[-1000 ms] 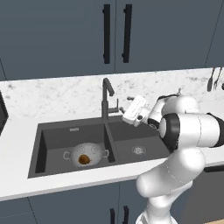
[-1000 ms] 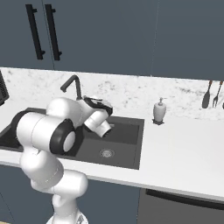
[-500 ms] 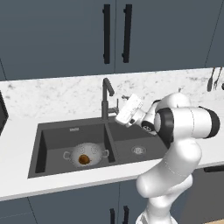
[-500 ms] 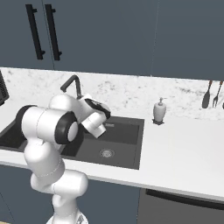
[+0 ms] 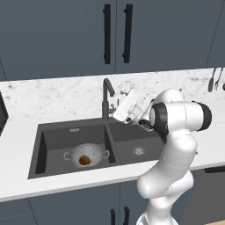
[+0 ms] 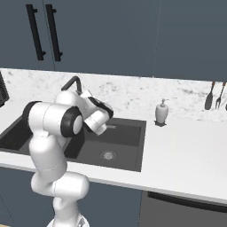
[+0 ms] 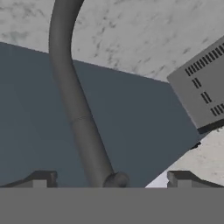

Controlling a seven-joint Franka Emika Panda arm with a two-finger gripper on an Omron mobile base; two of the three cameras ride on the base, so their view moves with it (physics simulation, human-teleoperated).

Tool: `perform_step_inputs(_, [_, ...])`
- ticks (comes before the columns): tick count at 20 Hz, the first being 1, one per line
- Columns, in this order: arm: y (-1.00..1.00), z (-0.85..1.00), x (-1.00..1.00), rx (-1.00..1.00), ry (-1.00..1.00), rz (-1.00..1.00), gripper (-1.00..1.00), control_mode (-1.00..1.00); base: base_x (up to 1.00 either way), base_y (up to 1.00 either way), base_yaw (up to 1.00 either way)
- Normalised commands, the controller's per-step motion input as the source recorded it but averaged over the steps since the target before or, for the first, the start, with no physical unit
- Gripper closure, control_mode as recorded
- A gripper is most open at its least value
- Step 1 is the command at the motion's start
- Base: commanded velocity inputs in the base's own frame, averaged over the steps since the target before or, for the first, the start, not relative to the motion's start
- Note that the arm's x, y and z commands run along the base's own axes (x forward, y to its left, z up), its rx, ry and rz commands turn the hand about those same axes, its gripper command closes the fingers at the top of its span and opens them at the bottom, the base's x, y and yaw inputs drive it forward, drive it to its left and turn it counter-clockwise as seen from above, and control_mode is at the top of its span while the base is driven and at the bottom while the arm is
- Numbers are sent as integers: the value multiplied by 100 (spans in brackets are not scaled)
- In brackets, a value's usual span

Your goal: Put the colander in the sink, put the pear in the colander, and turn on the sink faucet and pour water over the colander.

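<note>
The silvery colander (image 5: 85, 154) sits in the left basin of the dark grey sink (image 5: 57, 132), and the brown pear (image 5: 84, 160) lies inside it. The dark sink faucet (image 5: 106, 100) rises behind the divider between the basins. My gripper (image 5: 115, 107) is open, level with the faucet's stem and just right of it. In the hand view the faucet (image 7: 74, 100) runs up between my two fingertips (image 7: 41, 178), and its small side lever (image 7: 116, 179) lies low between them, touching neither. From the right base view, my gripper (image 6: 87, 96) is beside the faucet (image 6: 73, 84). No stream runs from the spout.
A white soap dispenser (image 6: 162, 111) stands on the marble counter right of the sink. Utensils (image 6: 213, 95) hang on the wall at far right. A dark vented appliance (image 7: 203, 87) sits on the counter left of the sink. Cabinet doors (image 5: 116, 35) hang above.
My hand has swung left over the right basin, closing in on the faucet stem. The jaws have stayed open. Colander and pear have not moved.
</note>
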Motion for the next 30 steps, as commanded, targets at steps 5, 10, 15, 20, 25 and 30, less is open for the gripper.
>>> perform_step_inputs(5, [0,22,10,1,-32,0,-100,-100,0,0,0])
perform_step_inputs(10, [8,8,5,0,-34,0,-100,-100,0,0,0])
perform_step_inputs(15, [17,8,0,0,-37,0,-100,-100,0,0,0])
perform_step_inputs(20, [13,11,1,0,-32,0,-100,-100,0,0,0])
perform_step_inputs(25, [6,8,8,0,-23,-1,-100,-100,0,0,0])
perform_step_inputs(30, [21,0,2,0,-9,-11,-100,-100,0,0,0])
